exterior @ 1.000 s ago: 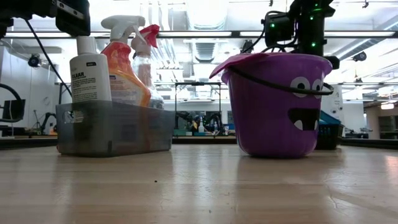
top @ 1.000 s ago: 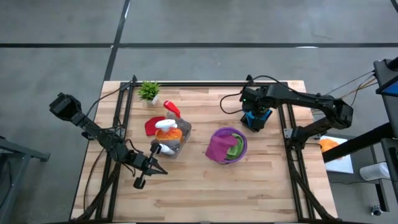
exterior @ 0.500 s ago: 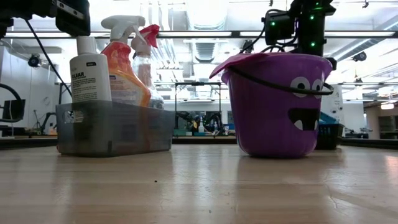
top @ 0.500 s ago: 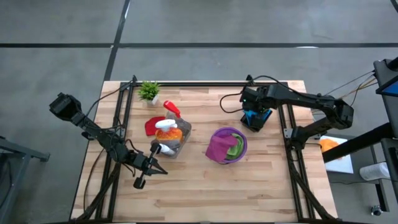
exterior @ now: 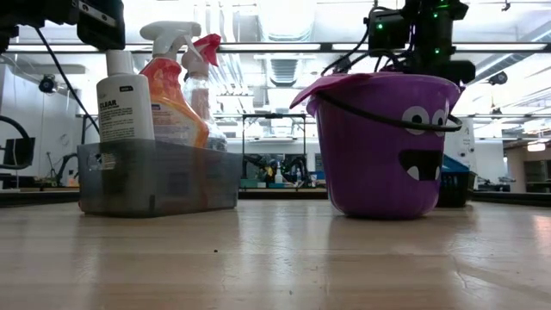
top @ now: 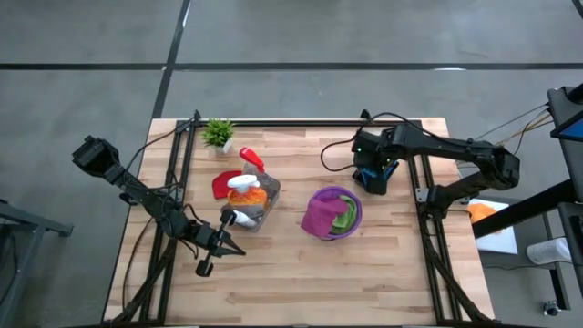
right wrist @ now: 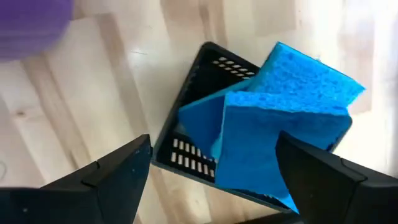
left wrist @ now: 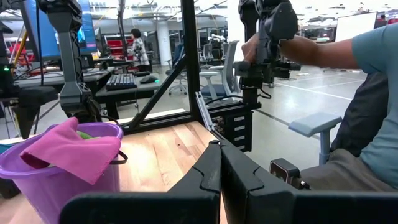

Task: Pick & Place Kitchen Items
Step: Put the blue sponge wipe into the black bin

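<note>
Right now right gripper (right wrist: 211, 180) hovers wide open, empty, over blue sponges (right wrist: 280, 130) in black holder (right wrist: 186, 149) near table's far-right edge; soft, light, pinch flat faces. Left gripper (left wrist: 221, 168) closed, empty, near-left.

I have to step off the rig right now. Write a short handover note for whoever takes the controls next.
Left gripper: shut, empty, beside the grey bin.
Right gripper: open above the black basket with blue sponges in it.
Done: orange spray bottle, white bottle and red-topped bottle stand in the bin; magenta cloth and green cloth sit in the purple bucket.
Left: possibly the red cloth beside the bin.
</note>
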Controlling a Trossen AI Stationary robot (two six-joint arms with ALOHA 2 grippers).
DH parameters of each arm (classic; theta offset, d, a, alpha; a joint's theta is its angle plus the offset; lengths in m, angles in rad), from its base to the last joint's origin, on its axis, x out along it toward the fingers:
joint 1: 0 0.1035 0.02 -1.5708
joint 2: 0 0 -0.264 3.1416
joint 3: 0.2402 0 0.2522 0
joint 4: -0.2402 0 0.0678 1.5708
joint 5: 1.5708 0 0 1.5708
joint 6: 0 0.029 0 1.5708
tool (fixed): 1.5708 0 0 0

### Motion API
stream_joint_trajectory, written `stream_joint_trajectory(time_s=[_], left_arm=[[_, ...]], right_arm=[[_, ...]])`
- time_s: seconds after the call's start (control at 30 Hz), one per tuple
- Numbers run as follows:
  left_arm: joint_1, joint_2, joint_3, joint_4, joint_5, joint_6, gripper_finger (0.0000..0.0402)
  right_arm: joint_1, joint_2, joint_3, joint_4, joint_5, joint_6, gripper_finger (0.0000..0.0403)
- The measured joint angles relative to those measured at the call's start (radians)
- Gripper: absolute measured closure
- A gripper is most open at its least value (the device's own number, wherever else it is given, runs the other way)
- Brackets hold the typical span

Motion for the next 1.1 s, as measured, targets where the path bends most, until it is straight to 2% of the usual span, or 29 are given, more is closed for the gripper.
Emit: stream_joint_trajectory(time_s=[0.07,0.17,0.2,0.27,0.37,0.43,0.47,0.53,0.63,0.67,0.73,0.77,0.93,1.1], left_arm=[[0.0,0.0,0.0,0.0,0.0,0.0,0.0401],[0.0,0.0,0.0,-0.001,0.0,0.0,0.0401],[0.0,0.0,0.0,0.0,0.0,0.0,0.0401],[0.0,0.0,0.0,-0.001,0.0,0.0,0.0401],[0.0,0.0,0.0,-0.001,0.001,0.0,0.0401],[0.0,0.0,0.0,-0.001,0.001,0.0,0.0401],[0.0,0.0,0.0,-0.001,0.001,0.0,0.0401],[0.0,0.0,0.0,-0.001,0.001,0.0,0.0401],[0.0,0.0,0.0,-0.001,0.001,0.0,0.0401],[0.0,0.0,0.0,-0.001,0.001,-0.001,0.0401],[0.0,0.0,0.0,-0.001,0.001,-0.001,0.0401],[0.0,0.0,0.0,-0.001,0.001,-0.001,0.0401],[0.0,0.0,0.0,-0.001,0.002,-0.001,0.0401],[0.0,0.0,0.0,-0.001,0.003,-0.002,0.0401]], right_arm=[[0.0,-0.008,0.003,0.003,0.004,-0.001,0.0067],[0.0,-0.013,0.021,0.008,0.141,0.049,0.0067],[-0.001,-0.016,0.029,-0.006,0.145,0.055,0.0067],[-0.003,-0.023,0.041,-0.037,0.036,0.024,0.0067],[0.003,-0.026,0.062,-0.009,0.064,0.077,0.0067],[0.002,-0.027,0.071,-0.034,-0.079,0.046,0.0067],[0.002,-0.03,0.074,-0.03,-0.112,0.043,0.0067],[0.009,-0.033,0.089,-0.001,-0.054,0.081,0.0067],[0.009,-0.036,0.092,-0.039,-0.112,0.057,0.0067],[0.009,-0.037,0.093,-0.023,-0.065,0.066,0.0067],[0.014,-0.037,0.097,-0.037,0.15,0.127,0.0067],[0.014,-0.032,0.097,-0.071,0.186,0.133,0.0067],[0.025,-0.011,0.083,-0.127,0.123,0.12,0.0074],[0.049,-0.01,0.08,-0.105,0.083,0.115,0.0116]])
